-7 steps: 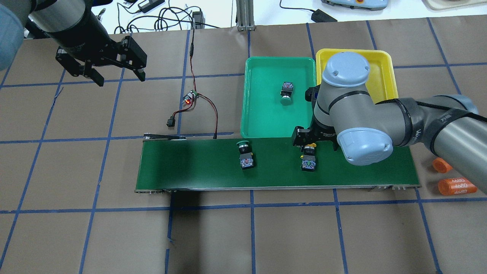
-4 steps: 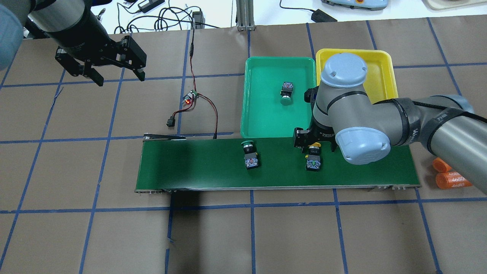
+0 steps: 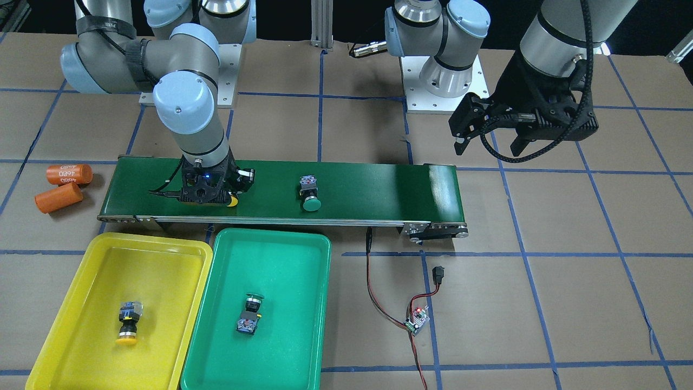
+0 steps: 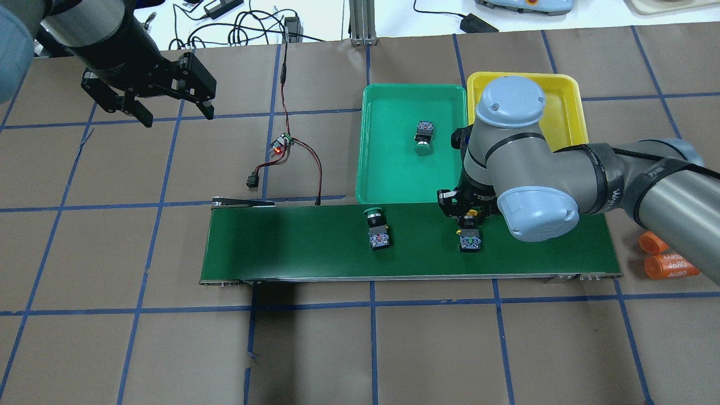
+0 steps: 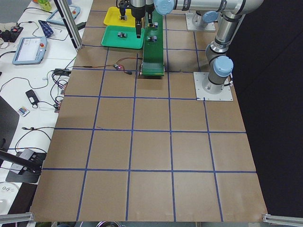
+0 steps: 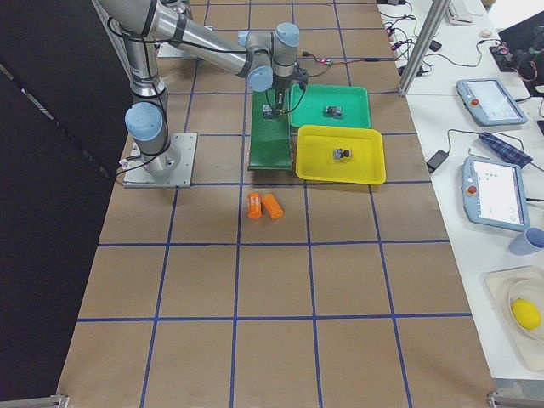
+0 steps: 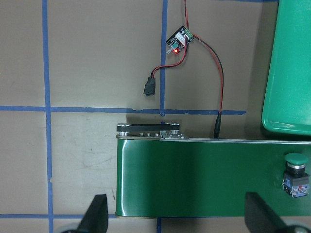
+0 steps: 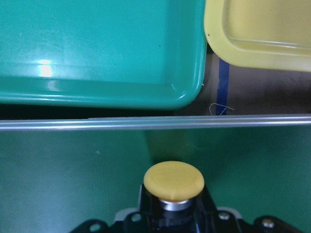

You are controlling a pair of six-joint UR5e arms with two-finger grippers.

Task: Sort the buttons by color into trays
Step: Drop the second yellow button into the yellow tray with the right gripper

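The yellow button [image 4: 469, 241] lay on its side on the belt [image 4: 281, 242], cap toward the trays, just short of the green tray's near corner. Over the last second it had ridden along the belt toward my right end, and the right gripper [image 4: 468, 219] had stayed in place. From the right wrist camera the cap sat centred and close, with the jaws standing either side of the body; I couldn't tell whether they were pinching it yet. I read that as a pick on a moving target, about to close.

The green button [image 4: 377, 230] had travelled the same way by a like amount, and trailed well apart from the yellow one, also cap toward the trays. That told me the belt was running, so it would be next once the yellow was cleared.

Beyond the belt, the green tray [image 4: 388, 185] already held the other green button [image 4: 423, 138], and the yellow tray [image 3: 157, 265], just beside it, held the other yellow button [image 3: 128, 322]. By my count half the sort was done.

The left gripper [image 4: 178, 117] had not moved: it hung high past the belt's far end, jaws spread wide and empty. The controller board [image 4: 281, 143] showed a red light, and the orange cylinders [image 4: 669, 267] lay off the belt's right end.
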